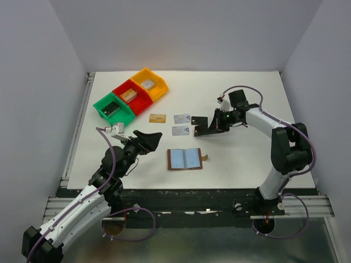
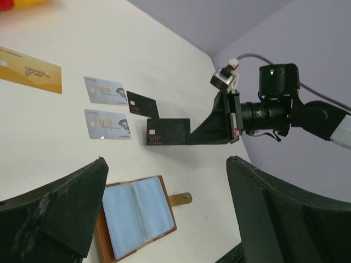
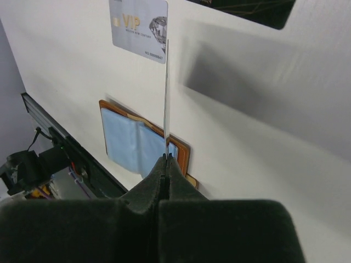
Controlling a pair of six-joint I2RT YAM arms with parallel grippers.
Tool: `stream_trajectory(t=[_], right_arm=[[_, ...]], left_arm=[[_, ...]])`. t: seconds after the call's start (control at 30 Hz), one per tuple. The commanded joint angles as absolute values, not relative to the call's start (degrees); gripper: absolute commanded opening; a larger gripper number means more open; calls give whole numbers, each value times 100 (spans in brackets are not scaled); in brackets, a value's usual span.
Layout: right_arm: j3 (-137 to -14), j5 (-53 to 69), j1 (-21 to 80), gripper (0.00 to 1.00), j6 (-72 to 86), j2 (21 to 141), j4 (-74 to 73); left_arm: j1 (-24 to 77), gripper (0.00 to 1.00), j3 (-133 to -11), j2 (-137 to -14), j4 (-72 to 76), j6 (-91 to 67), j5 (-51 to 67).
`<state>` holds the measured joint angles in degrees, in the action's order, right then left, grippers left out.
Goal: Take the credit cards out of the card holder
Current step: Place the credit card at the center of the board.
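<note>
The brown card holder [image 1: 185, 159] lies open on the table, its light-blue inner faces up and its snap tab [image 2: 181, 199] pointing right. A gold credit card [image 1: 157, 118], two silvery ones [image 1: 181, 118] [image 1: 180, 130] and a black one [image 2: 142, 104] lie flat behind it. My right gripper [image 1: 201, 129] is shut on another black credit card [image 2: 168, 131], held on edge above the table just right of the silvery cards; the right wrist view shows that card [image 3: 166, 98] edge-on. My left gripper [image 1: 152, 139] hovers open left of the holder, with nothing between its fingers [image 2: 66, 203].
A green bin [image 1: 113, 108], a red bin [image 1: 131, 97] and a yellow bin [image 1: 149, 84] stand in a row at the back left, each with cards inside. The table's near edge and a metal rail [image 1: 181, 200] run just in front of the holder.
</note>
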<state>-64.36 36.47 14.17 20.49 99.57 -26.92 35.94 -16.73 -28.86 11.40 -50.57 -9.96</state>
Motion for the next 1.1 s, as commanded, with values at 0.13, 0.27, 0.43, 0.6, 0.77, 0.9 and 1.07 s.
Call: stream_trajectory(t=[0.13, 0.27, 0.43, 0.6, 0.77, 0.9, 1.07], right_arm=[[-7013, 4262, 1266, 0, 1837, 10669, -2962], [-7101, 4456, 1152, 0, 1837, 10880, -2980], [-7180, 4667, 1107, 0, 1854, 11135, -2979], [-7225, 4605, 1055, 0, 1828, 11311, -3094], [-7216, 4483, 967, 7, 1846, 11312, -3120], [-7207, 4395, 932, 14, 1854, 11285, -3138], [-7207, 4254, 896, 28, 1854, 11268, -3182]], left_arm=[[3551, 99, -1872, -3296, 1046, -4834, -132], [3533, 99, -1784, -3270, 1134, -4852, -176], [3533, 99, -1758, -3278, 1204, -4781, -185], [3516, 99, -1775, -3357, 1230, -4729, -150], [3507, 99, -1802, -3410, 1266, -4685, -106], [3498, 99, -1802, -3410, 1239, -4685, -97], [3498, 99, -1793, -3393, 1204, -4684, -97]])
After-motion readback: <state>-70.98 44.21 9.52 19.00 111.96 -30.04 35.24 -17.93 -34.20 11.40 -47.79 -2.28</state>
